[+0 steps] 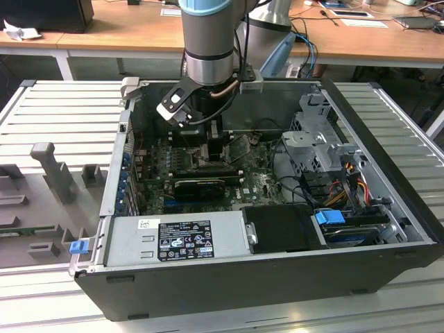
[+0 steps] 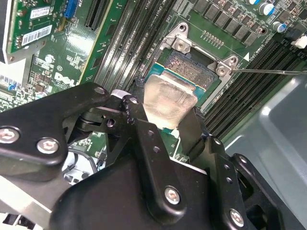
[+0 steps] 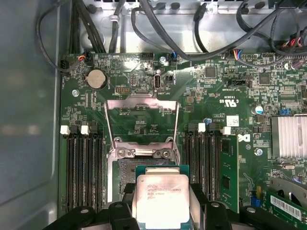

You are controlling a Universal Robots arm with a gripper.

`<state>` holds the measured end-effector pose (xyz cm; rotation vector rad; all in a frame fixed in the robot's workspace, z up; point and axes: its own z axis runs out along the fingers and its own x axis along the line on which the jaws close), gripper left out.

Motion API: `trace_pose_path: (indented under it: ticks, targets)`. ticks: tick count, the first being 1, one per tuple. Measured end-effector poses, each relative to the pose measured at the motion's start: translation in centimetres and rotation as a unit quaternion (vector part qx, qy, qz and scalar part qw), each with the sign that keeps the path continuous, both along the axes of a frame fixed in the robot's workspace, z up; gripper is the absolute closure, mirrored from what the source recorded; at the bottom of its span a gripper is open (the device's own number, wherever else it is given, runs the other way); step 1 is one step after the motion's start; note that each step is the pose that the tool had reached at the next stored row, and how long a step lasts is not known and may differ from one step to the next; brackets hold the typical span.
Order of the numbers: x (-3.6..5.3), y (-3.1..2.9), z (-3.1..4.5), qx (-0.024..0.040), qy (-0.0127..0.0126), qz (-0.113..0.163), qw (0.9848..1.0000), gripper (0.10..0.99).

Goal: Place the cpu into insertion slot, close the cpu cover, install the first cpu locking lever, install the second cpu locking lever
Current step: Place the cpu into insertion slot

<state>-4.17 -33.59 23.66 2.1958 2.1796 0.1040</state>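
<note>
Gripper pinches cpu by opposite edges above slot, cover up. Cpu looks light, stiff, probably fragile underneath. Edge grip seems right.

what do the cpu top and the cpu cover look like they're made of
Top of the cpu: pale silver-grey metal with a matte finish, showing a soft sheen rather than mirror glare; its rim looks like green circuit board. Frame of the cpu cover: thin bare silver metal, probably stamped steel, judging by its bright edges and slim section.
</note>
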Motion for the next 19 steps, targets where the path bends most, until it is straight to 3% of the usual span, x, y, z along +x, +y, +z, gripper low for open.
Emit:
trace_pose_path:
  ticks: [19]
  targets:
    - [0.03, 1.3, -1.8, 0.0001, 0.0004, 0.0, 1.0, 0.557]
